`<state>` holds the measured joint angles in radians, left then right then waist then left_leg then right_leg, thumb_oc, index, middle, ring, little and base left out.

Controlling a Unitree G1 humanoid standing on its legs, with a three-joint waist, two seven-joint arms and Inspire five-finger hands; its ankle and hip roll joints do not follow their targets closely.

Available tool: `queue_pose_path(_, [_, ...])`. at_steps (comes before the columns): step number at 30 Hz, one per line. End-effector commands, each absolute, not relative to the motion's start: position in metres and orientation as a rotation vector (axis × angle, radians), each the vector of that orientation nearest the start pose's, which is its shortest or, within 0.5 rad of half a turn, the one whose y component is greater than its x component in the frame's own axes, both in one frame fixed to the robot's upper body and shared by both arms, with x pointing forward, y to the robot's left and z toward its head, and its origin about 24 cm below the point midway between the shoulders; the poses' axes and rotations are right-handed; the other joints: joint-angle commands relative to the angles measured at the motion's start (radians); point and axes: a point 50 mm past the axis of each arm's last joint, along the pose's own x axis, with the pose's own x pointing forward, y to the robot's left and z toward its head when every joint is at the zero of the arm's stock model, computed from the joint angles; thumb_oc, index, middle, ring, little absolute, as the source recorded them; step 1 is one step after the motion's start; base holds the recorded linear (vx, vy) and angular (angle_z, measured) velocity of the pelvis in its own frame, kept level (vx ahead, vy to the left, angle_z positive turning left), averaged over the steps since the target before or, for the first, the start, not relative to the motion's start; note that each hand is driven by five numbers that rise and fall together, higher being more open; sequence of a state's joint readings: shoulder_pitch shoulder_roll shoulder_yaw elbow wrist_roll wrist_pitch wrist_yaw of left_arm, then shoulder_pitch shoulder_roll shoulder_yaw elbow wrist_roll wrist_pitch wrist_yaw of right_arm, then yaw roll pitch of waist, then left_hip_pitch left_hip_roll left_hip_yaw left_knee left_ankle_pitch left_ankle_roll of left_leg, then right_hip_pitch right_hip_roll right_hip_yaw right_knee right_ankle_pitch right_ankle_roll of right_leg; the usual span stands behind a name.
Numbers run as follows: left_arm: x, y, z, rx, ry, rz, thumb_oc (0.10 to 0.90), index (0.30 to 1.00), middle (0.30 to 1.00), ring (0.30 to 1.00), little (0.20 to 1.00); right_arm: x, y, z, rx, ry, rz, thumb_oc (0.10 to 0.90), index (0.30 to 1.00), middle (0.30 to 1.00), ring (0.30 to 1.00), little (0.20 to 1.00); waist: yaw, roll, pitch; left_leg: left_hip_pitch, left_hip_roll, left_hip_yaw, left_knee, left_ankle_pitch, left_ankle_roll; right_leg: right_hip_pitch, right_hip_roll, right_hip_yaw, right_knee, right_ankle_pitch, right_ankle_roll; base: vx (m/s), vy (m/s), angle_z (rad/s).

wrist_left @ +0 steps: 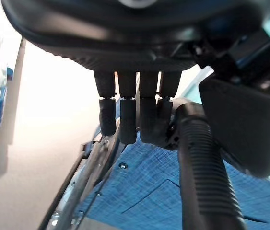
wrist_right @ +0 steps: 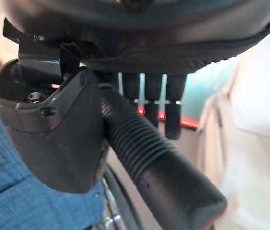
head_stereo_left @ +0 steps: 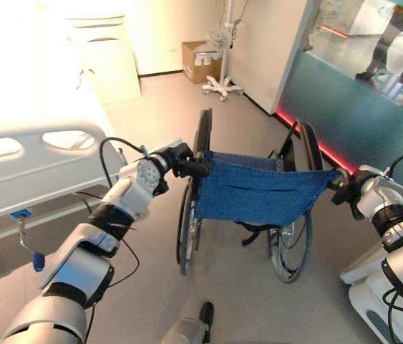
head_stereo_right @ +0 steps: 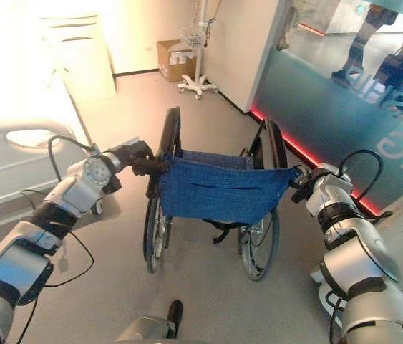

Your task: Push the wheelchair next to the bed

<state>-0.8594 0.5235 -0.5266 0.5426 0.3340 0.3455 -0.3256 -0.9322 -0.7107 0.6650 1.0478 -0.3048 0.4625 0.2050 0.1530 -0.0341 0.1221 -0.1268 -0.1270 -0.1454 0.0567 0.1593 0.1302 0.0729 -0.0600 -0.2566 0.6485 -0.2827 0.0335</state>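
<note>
I have the wheelchair (head_stereo_left: 248, 193) standing on the floor ahead of me, its blue woven backrest (head_stereo_left: 255, 190) facing me and the bed (head_stereo_left: 36, 168) off to my left with a clear gap between them, so by my reckoning the grip is made and the push toward the bedside is already under way. My left hand (wrist_left: 139, 112) has its fingers hooked over the left push handle (wrist_left: 202, 167), a ribbed black rubber tube; my right hand (wrist_right: 149, 103) wraps the right push handle (wrist_right: 154, 158) the same way (thumb to one side, fingers to the other). The bed's side rail (head_stereo_left: 22, 154) is smooth moulded plastic with oval cut-outs, the floor (head_stereo_left: 151, 107) plain and glossy.
</note>
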Motion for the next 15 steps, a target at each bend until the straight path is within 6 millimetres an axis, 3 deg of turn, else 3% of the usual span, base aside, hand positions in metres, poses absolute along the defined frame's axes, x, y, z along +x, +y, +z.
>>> queue_pose_path(1, [0.356, 0.209, 0.054, 1.353, 0.618, -0.404, 0.400, 0.300, 0.300, 0.300, 0.300, 0.409, -0.152, 0.174, -1.564, 0.001, 0.316, 0.400, 0.300, 0.300, 0.300, 0.300, 0.028, -0.011, 0.131, 0.071, 0.058, 0.075, 0.076, -0.170, -0.077, -0.176, -0.136, 0.078, -0.377, 0.422, 0.104, 0.39, -0.314, -0.36])
queue_pose_path(2, [0.358, 0.211, 0.059, 1.359, 0.603, -0.404, 0.400, 0.300, 0.300, 0.300, 0.300, 0.410, -0.152, 0.181, -1.566, 0.001, 0.301, 0.400, 0.300, 0.300, 0.300, 0.300, 0.010, -0.028, 0.147, 0.087, 0.045, 0.053, 0.092, -0.210, -0.079, -0.228, -0.173, 0.109, -0.468, 0.484, 0.120, 0.37, -0.299, -0.30])
queue_pose_path(3, [0.359, 0.211, 0.061, 1.361, 0.599, -0.402, 0.400, 0.300, 0.300, 0.300, 0.300, 0.410, -0.152, 0.183, -1.567, 0.001, 0.297, 0.400, 0.300, 0.300, 0.300, 0.300, 0.005, -0.027, 0.152, 0.092, 0.046, 0.045, 0.100, -0.225, -0.079, -0.229, -0.174, 0.114, -0.490, 0.490, 0.123, 0.49, -0.388, -0.09])
queue_pose_path(5, [0.362, 0.210, 0.066, 1.373, 0.567, -0.400, 0.400, 0.300, 0.300, 0.300, 0.300, 0.411, -0.155, 0.193, -1.569, 0.009, 0.263, 0.400, 0.300, 0.300, 0.300, 0.300, -0.022, -0.041, 0.166, 0.108, 0.050, 0.005, 0.132, -0.287, -0.087, -0.267, -0.194, 0.158, -0.668, 0.529, 0.148, 0.53, -0.380, 0.52])
queue_pose_path(7, [0.360, 0.208, 0.063, 1.382, 0.559, -0.415, 0.400, 0.300, 0.300, 0.300, 0.300, 0.411, -0.158, 0.199, -1.570, 0.032, 0.246, 0.400, 0.300, 0.300, 0.300, 0.300, -0.034, -0.048, 0.162, 0.120, 0.067, -0.021, 0.165, -0.332, -0.100, -0.275, -0.195, 0.185, -0.728, 0.537, 0.156, 0.55, -0.398, 1.36])
queue_pose_path(9, [0.357, 0.208, 0.058, 1.408, 0.543, -0.423, 0.400, 0.300, 0.300, 0.300, 0.300, 0.411, -0.162, 0.204, -1.566, 0.050, 0.228, 0.400, 0.300, 0.300, 0.300, 0.300, -0.041, -0.057, 0.157, 0.140, 0.096, -0.046, 0.190, -0.366, -0.119, -0.280, -0.194, 0.190, -0.722, 0.529, 0.155, 0.57, -0.449, 1.18])
queue_pose_path(12, [0.354, 0.206, 0.049, 1.367, 0.529, -0.406, 0.400, 0.300, 0.300, 0.300, 0.300, 0.412, -0.168, 0.210, -1.548, 0.089, 0.224, 0.400, 0.300, 0.300, 0.300, 0.300, -0.065, -0.058, 0.141, 0.158, 0.142, -0.063, 0.191, -0.371, -0.142, -0.285, -0.176, 0.214, -0.603, 0.479, 0.162, 0.43, -0.298, 0.77])
queue_pose_path(13, [0.355, 0.204, 0.047, 1.338, 0.520, -0.393, 0.400, 0.300, 0.300, 0.300, 0.300, 0.411, -0.167, 0.212, -1.548, 0.101, 0.232, 0.400, 0.300, 0.300, 0.300, 0.300, -0.077, -0.062, 0.139, 0.176, 0.183, -0.034, 0.182, -0.344, -0.164, -0.289, -0.173, 0.187, -0.520, 0.458, 0.156, 0.38, -0.236, 1.27])
queue_pose_path(15, [0.357, 0.196, 0.047, 1.335, 0.502, -0.386, 0.400, 0.300, 0.300, 0.300, 0.300, 0.411, -0.168, 0.213, -1.551, 0.105, 0.229, 0.400, 0.300, 0.300, 0.300, 0.300, -0.091, -0.059, 0.145, 0.175, 0.223, 0.001, 0.169, -0.284, -0.187, -0.280, -0.168, 0.164, -0.520, 0.449, 0.144, 0.31, -0.190, 1.13])
